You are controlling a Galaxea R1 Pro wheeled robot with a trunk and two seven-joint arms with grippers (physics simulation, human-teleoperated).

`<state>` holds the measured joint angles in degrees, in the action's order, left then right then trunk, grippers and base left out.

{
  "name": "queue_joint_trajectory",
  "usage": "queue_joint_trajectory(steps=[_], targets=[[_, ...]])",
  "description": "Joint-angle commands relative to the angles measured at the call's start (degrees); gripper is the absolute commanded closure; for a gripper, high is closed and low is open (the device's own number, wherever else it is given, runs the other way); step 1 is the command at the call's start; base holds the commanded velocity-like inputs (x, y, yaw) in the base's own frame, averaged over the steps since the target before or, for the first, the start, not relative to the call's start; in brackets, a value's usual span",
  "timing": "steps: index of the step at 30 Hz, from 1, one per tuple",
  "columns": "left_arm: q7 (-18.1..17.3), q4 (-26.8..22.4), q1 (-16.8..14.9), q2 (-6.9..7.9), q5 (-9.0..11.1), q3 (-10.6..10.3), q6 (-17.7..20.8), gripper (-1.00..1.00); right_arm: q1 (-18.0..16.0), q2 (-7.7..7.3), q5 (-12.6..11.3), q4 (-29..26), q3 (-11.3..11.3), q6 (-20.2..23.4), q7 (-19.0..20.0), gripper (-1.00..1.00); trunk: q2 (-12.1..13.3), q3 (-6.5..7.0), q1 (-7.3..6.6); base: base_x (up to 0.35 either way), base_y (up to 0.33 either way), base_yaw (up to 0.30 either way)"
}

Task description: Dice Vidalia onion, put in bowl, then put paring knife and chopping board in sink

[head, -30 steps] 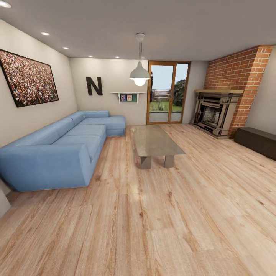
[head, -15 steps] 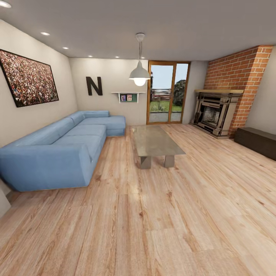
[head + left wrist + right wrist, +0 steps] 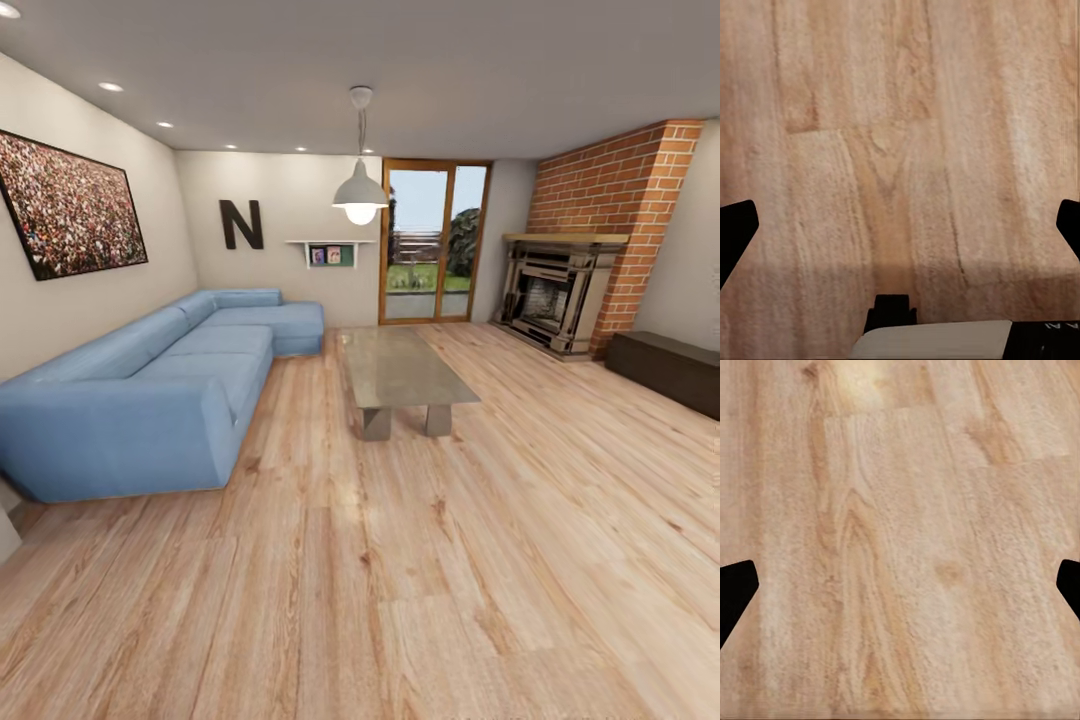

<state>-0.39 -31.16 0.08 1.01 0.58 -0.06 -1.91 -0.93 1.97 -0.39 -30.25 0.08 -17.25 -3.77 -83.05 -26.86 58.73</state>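
I am in a living room, and the onion, chopping board, paring knife, bowl, sink and countertop are all out of view. In the left wrist view my left gripper (image 3: 900,232) hangs over the wooden floor (image 3: 900,112), its dark fingertips (image 3: 735,229) far apart and nothing between them. My right gripper (image 3: 900,589) is likewise open above bare floor planks (image 3: 907,510), with its black fingertips (image 3: 735,585) at the two sides of the picture.
A blue corner sofa (image 3: 150,390) fills the left side. A glass coffee table (image 3: 400,370) stands ahead in the middle. A brick fireplace (image 3: 555,295) and a dark low bench (image 3: 670,370) are at the right. A glazed door (image 3: 432,240) is in the far wall. Open wooden floor (image 3: 400,580) lies in front.
The whole head view has shifted a few pixels leftward, so the camera has turned slightly. Nothing in the room has moved.
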Motion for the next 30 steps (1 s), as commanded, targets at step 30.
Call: queue_joint_trajectory(steps=[30], targets=[[-0.12, 1.57, 0.01, -0.05, 0.03, -0.05, -0.67, -1.0, -0.04, -0.03, -0.05, 0.19, -0.17, -0.01, 2.01, -1.0, -0.03, 0.85, 0.0, 0.0, 0.0, -0.286]])
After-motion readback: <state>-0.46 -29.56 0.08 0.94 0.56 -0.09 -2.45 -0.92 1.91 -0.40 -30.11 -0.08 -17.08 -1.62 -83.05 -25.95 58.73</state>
